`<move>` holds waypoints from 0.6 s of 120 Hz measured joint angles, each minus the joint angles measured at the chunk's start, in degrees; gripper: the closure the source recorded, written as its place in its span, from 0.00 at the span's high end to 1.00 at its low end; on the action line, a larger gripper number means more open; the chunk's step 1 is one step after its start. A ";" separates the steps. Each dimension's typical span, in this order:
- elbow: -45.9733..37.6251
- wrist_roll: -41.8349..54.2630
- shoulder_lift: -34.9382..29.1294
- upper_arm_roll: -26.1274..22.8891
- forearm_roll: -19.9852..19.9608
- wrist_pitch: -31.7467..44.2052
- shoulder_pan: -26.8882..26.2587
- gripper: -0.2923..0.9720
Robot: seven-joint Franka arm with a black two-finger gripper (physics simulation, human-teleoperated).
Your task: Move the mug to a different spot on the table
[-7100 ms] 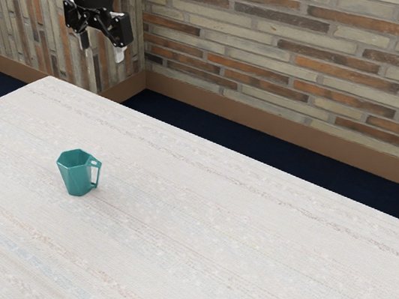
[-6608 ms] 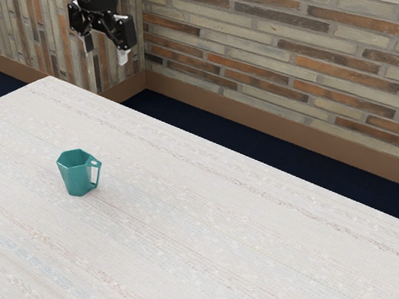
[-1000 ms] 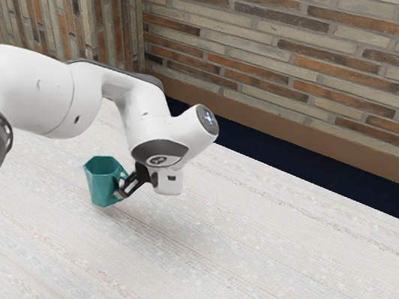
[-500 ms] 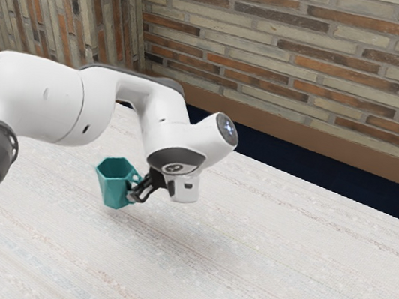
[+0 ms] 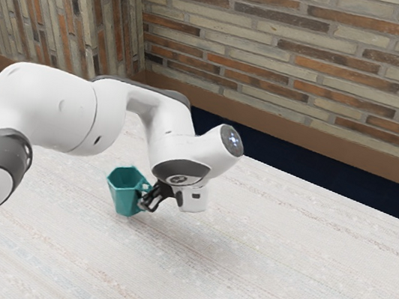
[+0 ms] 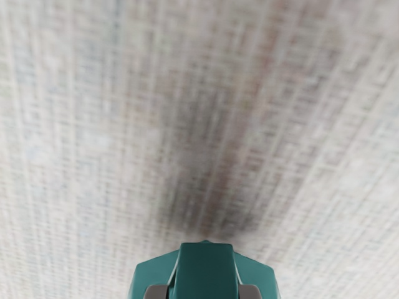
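Observation:
A teal faceted mug (image 5: 126, 190) hangs tilted just above the pale wooden table (image 5: 301, 272), left of centre in the exterior view. My black gripper (image 5: 151, 198) is shut on the mug's handle side, with the white hand reaching in from the exterior view's left. In the wrist view the mug (image 6: 204, 271) sits right under the hand, its handle facing the camera, and a dark shadow lies on the tabletop (image 6: 93, 124) beneath it.
A brick wall (image 5: 314, 46) runs behind the table, with a dark floor strip (image 5: 333, 171) between wall and the table's far edge. My bulky white arm (image 5: 45, 117) covers the table's left part. Bare tabletop stretches toward the exterior view's right and front.
Since the first frames the arm came down and took hold of the mug. Over the last second the mug has travelled toward the exterior view's right, held just above the table.

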 joint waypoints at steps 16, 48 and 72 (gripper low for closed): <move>-0.01 -0.46 1.37 0.00 -0.09 1.20 -0.02 0.25; -0.02 -1.01 2.08 0.01 -0.25 2.04 -0.12 0.42; 0.68 -1.23 1.82 0.09 -1.73 2.91 -0.30 0.63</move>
